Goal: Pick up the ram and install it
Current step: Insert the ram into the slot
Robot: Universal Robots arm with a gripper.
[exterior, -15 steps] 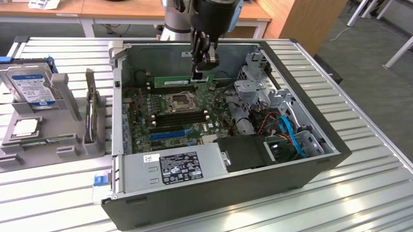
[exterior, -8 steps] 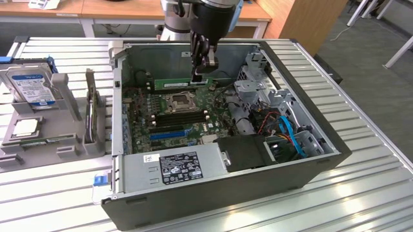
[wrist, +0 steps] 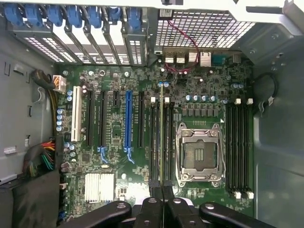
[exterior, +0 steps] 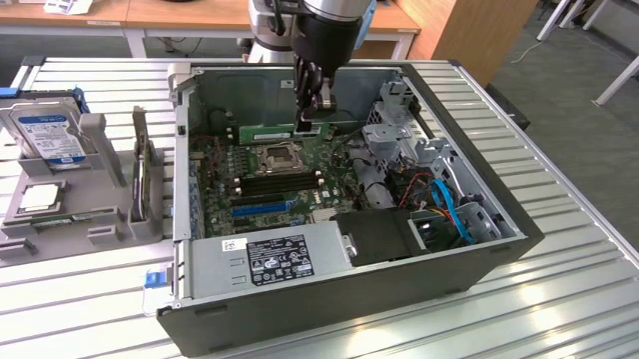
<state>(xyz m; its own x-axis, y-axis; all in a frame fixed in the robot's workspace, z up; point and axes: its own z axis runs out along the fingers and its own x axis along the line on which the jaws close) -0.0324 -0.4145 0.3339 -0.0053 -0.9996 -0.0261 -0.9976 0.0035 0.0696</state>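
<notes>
One slatted metal table (exterior: 559,299) carried everything, with wooden desks (exterior: 200,13) behind it. On it sat an open dark grey computer case (exterior: 349,314), its side panel off. Inside were a green motherboard (exterior: 269,196), a silver power supply (exterior: 224,269) and blue cables (exterior: 451,208). The power supply bore a black label (exterior: 280,258) with white print too small to read.

Towards the exterior view's left of the case stood a grey holder (exterior: 100,218). In it, a hard drive (exterior: 45,134) stood upright with a blue-and-white label whose writing was illegible. A square silver processor (exterior: 40,197) lay flat in a lower pocket.

Over the motherboard, the gripper (exterior: 311,118) had its fingers closed on the ram (exterior: 269,134). The green stick hung edge-down inside the case. In the wrist view it ran in line with the black memory slots (wrist: 154,137) just beside the empty processor socket (wrist: 199,154). Whether it touched a slot could not be told.
</notes>
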